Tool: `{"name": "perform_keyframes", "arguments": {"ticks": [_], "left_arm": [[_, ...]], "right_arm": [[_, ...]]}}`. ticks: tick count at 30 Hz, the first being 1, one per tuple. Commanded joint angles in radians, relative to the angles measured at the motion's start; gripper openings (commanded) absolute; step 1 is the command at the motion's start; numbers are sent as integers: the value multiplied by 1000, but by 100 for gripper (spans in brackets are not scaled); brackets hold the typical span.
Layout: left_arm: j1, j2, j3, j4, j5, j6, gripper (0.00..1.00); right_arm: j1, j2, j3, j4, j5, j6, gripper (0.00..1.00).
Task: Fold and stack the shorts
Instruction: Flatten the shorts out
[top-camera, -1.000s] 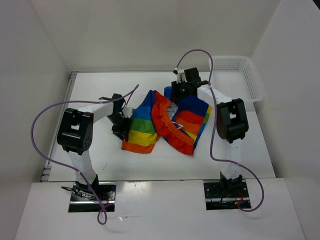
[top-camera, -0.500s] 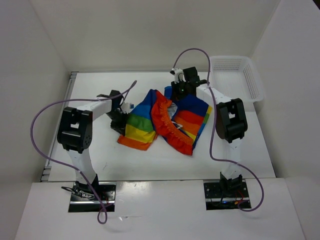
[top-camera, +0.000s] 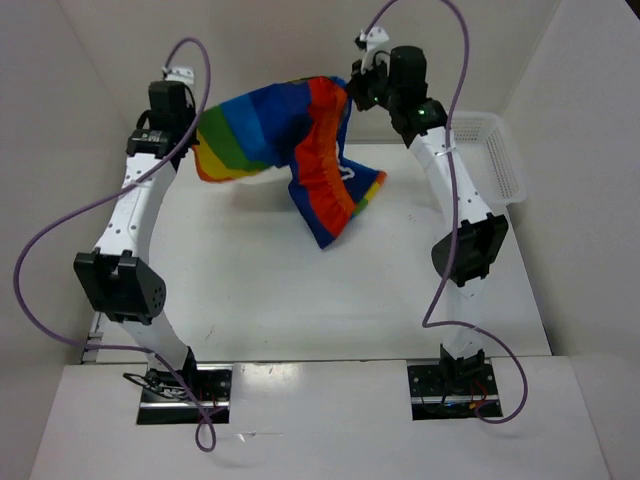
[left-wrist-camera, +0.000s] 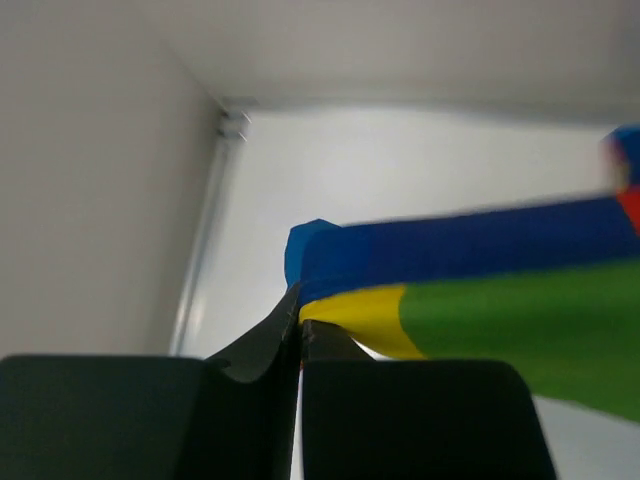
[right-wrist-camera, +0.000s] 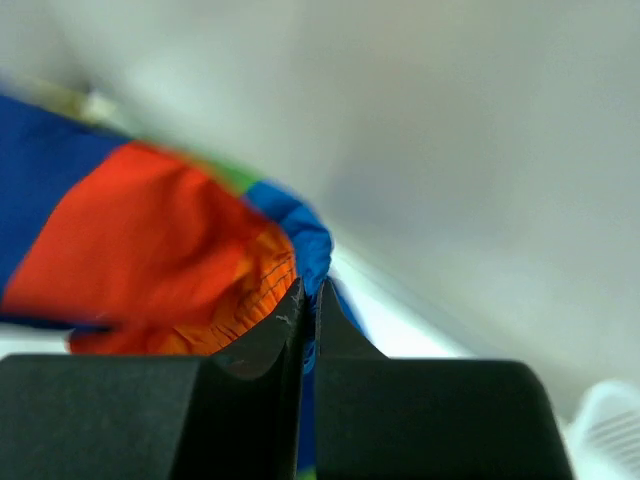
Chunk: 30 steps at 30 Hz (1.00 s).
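Shorts (top-camera: 290, 150) held aloft, spread, in top view; wrist views show left, right jaws clamped on edges.

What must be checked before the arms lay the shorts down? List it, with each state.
1. Left gripper shut on a corner of the shorts: ok.
2. Right gripper shut on the opposite edge: ok.
3. Shorts stretched flat between the grippers: not ok, one side hangs bunched.
4. Lowest tip off the table: cannot tell.
5. Basket apart from the shorts: ok.
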Motion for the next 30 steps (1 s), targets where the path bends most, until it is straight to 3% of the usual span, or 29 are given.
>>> {"name": "perform_keyframes", "arguments": {"ticks": [1, 4, 7, 11, 14, 21, 24, 30], "left_arm": [[33, -101, 83, 93, -163, 4, 0], [45, -191, 84, 104, -172, 4, 0], [45, -287, -53, 116, -181, 4, 0], [45, -411, -232, 116, -193, 4, 0], [27, -495, -356, 28, -148, 4, 0], [-38, -698, -685, -226, 141, 4, 0], [-67, -785, -777, -298, 239, 4, 0], [-114, -888, -866, -415, 506, 4, 4]], "right_arm": [[8, -85, 179, 22, 122, -27, 0], [8, -139, 215, -5, 131, -87, 0], [8, -246, 74, -27, 108, -136, 0], [8, -421, -254, -41, 88, -171, 0], [8, -524, -499, -64, 21, -257, 0], [22, -734, -1137, -242, -87, -577, 0], [50, -833, -1297, -282, -50, -680, 0], [131, -966, -1382, -413, -94, -734, 0]]}}
